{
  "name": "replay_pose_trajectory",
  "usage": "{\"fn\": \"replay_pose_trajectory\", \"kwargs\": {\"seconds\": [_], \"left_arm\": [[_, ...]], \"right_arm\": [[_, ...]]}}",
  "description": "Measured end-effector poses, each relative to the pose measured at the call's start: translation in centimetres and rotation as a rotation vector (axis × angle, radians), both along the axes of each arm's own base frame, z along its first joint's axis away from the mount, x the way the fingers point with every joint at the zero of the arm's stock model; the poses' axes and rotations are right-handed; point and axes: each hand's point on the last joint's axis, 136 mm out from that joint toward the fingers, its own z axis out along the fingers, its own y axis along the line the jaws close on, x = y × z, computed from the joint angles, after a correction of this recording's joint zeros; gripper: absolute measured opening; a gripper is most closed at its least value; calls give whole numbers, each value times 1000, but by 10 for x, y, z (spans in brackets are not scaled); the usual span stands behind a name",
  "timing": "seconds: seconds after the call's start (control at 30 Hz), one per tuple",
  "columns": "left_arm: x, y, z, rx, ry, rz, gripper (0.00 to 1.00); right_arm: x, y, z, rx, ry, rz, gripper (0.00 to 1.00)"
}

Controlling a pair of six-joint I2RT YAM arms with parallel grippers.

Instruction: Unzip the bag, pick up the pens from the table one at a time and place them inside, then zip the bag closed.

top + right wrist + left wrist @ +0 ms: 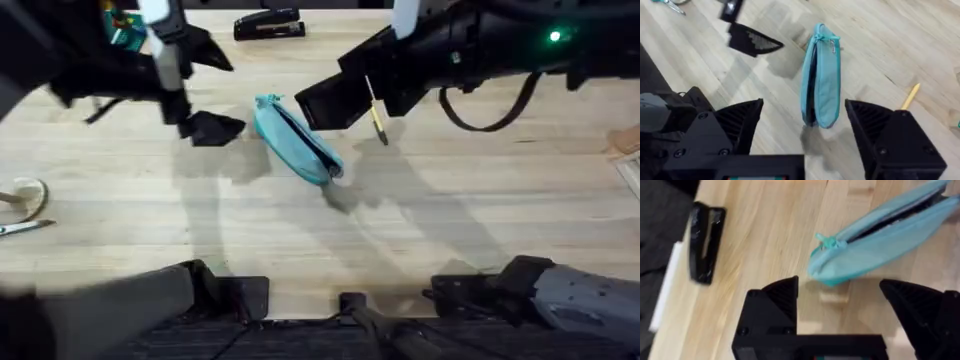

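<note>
Large light wooden butcher-block desk, plank seams running across it.

Left arm, black, reaches in from the desk's left side; left gripper hovers toward the far-left part of the desk, just left of the pouch. Jaws spread wide, nothing between them. In the left wrist view the same gripper sits just short of the pouch's zipper-pull end, not touching.

Right arm, black, with a green indicator light, comes in from the far right. Right gripper hangs above the desk just right of the pouch's far end. Jaws spread, empty; in the right wrist view the pouch lies between and beyond the two fingers.

Elongated teal soft fabric pencil pouch lies flat near the desk's middle, toward the far edge, set diagonally: zipper-pull end toward far left, other end toward near right. The lengthwise zipper is parted, dark lining visible along the slit. No gripper touches it.

Black stapler rests at the far edge, well apart from the pouch.

Thin yellow stick pen with dark tip lies on the desk just right of the pouch, partly under the right gripper, apart from the pouch.
</note>
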Motion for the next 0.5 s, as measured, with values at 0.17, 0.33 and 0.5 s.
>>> {"fn": "replay_pose_trajectory", "kwargs": {"seconds": [0.17,0.33,0.5], "left_arm": [[-28,17,31,94,-52,77,992],[-54,19,50,131,-80,115,992],[-75,12,58,132,-71,116,992]], "right_arm": [[0,0,0,0,0,0,998],[0,0,0,0,0,0,998],[0,0,0,2,3,-4,998]]}}
